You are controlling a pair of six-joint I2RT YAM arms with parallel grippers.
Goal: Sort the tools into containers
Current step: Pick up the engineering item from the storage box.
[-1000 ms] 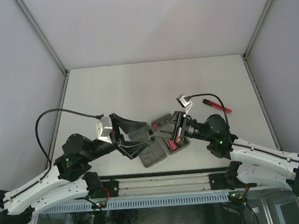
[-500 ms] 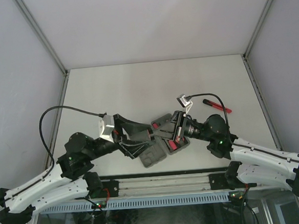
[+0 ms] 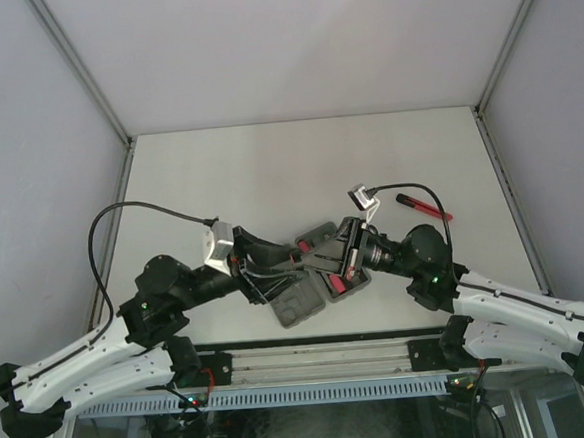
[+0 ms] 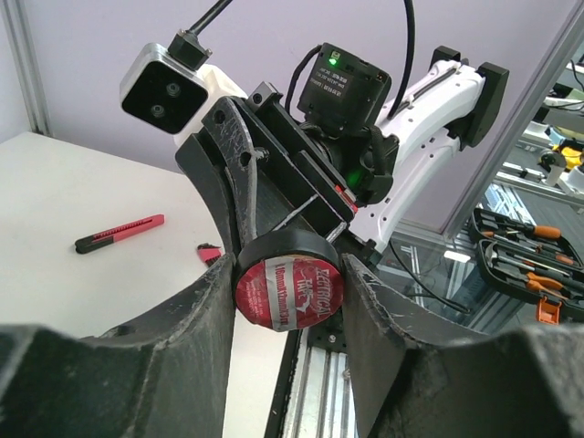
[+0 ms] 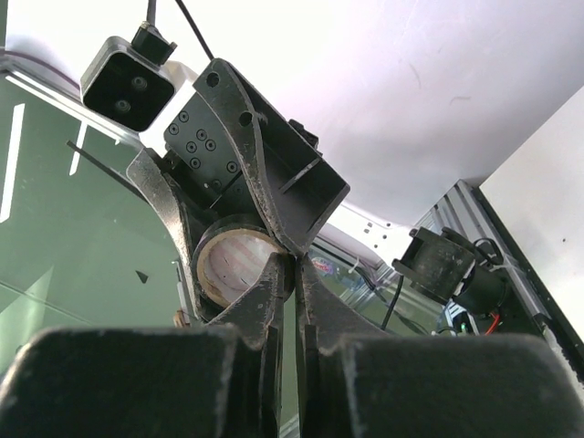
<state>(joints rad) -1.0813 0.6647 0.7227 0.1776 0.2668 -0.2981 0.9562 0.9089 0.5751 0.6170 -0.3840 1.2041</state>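
Note:
My left gripper (image 3: pixel 287 262) is shut on the black ring (image 4: pixel 289 278), a tape roll with a red label, held off the table over the grey case (image 3: pixel 300 309). The roll's pale core shows in the right wrist view (image 5: pixel 239 266). My right gripper (image 3: pixel 322 254) is shut, with the roll's rim pinched between its fingertips. Its tips (image 5: pixel 294 260) touch the roll's rim beside my left finger (image 5: pixel 274 187). Red-handled tools (image 3: pixel 351 275) lie in the case's right half. The slim red-black stick tool (image 3: pixel 423 206) lies on the table right of the case; it also shows in the left wrist view (image 4: pixel 119 233).
The two grippers meet tip to tip above the case near the table's front edge. The metal rail (image 3: pixel 311 353) runs along that edge. The enclosure walls stand left, right and behind. The right arm's camera (image 4: pixel 169 82) faces my left wrist.
My left arm has moved right to the roll held by the right gripper, closing on it. The right arm has barely moved. The case and the stick tool lie where they were.

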